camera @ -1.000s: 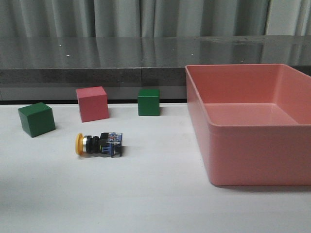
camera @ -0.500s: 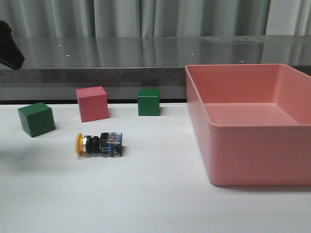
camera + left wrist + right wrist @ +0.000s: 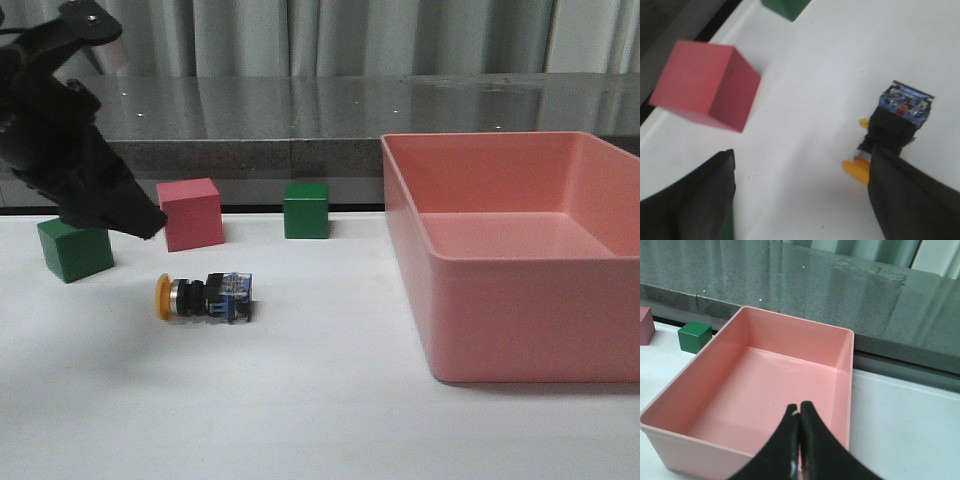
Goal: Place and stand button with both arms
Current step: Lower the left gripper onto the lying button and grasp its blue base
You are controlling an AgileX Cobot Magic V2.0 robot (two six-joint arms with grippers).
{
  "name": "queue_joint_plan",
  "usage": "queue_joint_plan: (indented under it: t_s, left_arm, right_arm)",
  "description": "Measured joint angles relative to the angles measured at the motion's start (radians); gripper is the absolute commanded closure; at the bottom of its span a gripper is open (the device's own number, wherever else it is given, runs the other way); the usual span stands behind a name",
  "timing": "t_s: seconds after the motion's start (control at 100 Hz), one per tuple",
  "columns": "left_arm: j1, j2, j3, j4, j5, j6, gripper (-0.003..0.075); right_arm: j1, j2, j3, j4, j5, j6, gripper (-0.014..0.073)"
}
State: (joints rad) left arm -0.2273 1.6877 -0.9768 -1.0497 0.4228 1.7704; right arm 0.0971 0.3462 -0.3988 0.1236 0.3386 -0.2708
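Note:
The button [image 3: 205, 297] lies on its side on the white table, yellow cap to the left, blue base to the right. In the left wrist view the button [image 3: 892, 125] shows beside one finger. My left arm hangs above the table at the left, its gripper [image 3: 145, 222] open and empty, above and to the left of the button. In the left wrist view its jaws [image 3: 801, 192] stand wide apart over bare table. My right gripper [image 3: 799, 412] is shut and empty, held over the pink bin [image 3: 765, 390]. It is out of the front view.
A pink cube [image 3: 190, 213] and a green cube [image 3: 305, 210] stand behind the button; another green cube [image 3: 74, 247] stands at the left, partly behind my left arm. The large pink bin [image 3: 520, 255] fills the right side. A dark ledge runs along the back.
My left arm has come into view from the upper left and dropped toward the button. The button and cubes have not moved.

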Motion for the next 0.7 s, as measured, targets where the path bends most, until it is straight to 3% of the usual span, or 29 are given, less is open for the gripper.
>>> queue_joint_plan:
  t_s: [0.13, 0.25, 0.7]
  left_arm:
    - [0.021, 0.068, -0.006, -0.250, 0.123, 0.307, 0.0186]
    - [0.034, 0.125, -0.010, -0.353, 0.177, 0.468, 0.0186]
    - [0.034, 0.269, -0.012, -0.383, 0.234, 0.549, 0.0186]
  right_arm:
    - [0.000, 0.000, 0.000, 0.000, 0.002, 0.000, 0.0655]
    - [0.000, 0.000, 0.000, 0.000, 0.004, 0.000, 0.0655]
    - [0.000, 0.000, 0.000, 0.000, 0.005, 0.000, 0.0655]
